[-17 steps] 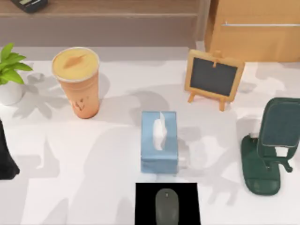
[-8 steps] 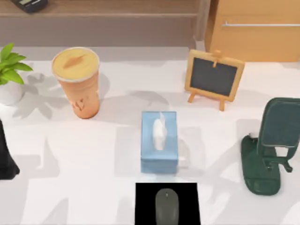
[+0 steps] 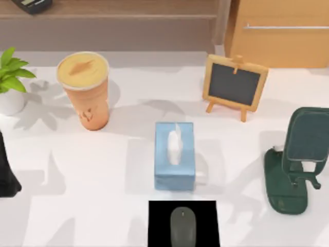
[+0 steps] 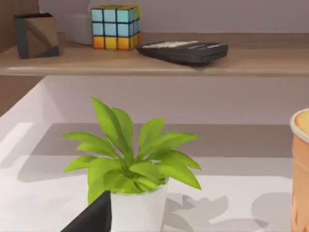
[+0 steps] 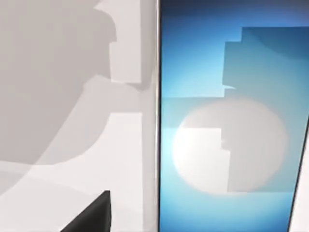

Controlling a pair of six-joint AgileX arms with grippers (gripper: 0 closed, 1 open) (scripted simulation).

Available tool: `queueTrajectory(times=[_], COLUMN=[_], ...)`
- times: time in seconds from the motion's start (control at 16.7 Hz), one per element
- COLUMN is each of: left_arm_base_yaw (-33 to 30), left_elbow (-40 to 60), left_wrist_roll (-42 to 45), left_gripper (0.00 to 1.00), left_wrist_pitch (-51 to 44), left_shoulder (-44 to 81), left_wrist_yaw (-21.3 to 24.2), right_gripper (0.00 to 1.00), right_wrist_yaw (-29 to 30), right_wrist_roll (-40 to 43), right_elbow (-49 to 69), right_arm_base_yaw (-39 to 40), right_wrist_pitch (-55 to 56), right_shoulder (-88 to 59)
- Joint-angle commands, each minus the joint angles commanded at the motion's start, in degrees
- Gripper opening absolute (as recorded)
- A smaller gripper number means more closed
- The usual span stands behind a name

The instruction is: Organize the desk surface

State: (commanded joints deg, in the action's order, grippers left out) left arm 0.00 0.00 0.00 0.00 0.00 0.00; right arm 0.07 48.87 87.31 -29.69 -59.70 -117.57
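Observation:
The white desk surface (image 3: 92, 175) carries a blue tissue box (image 3: 175, 154) at its middle. In front of that box a grey mouse (image 3: 183, 226) lies on a black mat (image 3: 159, 226). An orange cup (image 3: 85, 90) stands at the back left beside a potted plant (image 3: 10, 82). A dark part of my left gripper (image 3: 5, 172) sits at the left edge, facing the potted plant (image 4: 130, 193) from close by. A black part of my right gripper (image 5: 91, 212) hangs close beside a bright blue panel (image 5: 227, 121).
A small chalkboard easel (image 3: 235, 85) stands at the back right, and a dark green phone stand (image 3: 298, 159) at the right edge. A tan cabinet (image 3: 280, 31) is behind the desk. A shelf (image 4: 159, 60) holds a colour cube (image 4: 115, 26) and a calculator (image 4: 186, 50).
The arm shadows on the desk have shifted and thinned around the tissue box and at the back right. No object on the desk has moved.

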Motion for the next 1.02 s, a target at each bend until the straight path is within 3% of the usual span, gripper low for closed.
queueTrajectory(times=[0.36, 0.66, 1.02], left_arm_base_yaw=[0.00, 0.00, 0.00], left_elbow=[0.00, 0.00, 0.00], left_wrist_roll=[0.00, 0.00, 0.00], left_gripper=[1.00, 1.00, 1.00], left_wrist_pitch=[0.00, 0.00, 0.00], left_shoulder=[0.00, 0.00, 0.00], left_wrist_yaw=[0.00, 0.00, 0.00], right_gripper=[1.00, 1.00, 0.55], right_wrist_yaw=[0.04, 0.05, 0.05], right_wrist_roll=[-0.10, -0.12, -0.12], right_elbow=[-6.17, -7.09, -7.09], right_arm_base_yaw=[0.00, 0.00, 0.00], right_wrist_pitch=[10.40, 11.88, 11.88], right_shoulder=[-4.22, -4.85, -4.85])
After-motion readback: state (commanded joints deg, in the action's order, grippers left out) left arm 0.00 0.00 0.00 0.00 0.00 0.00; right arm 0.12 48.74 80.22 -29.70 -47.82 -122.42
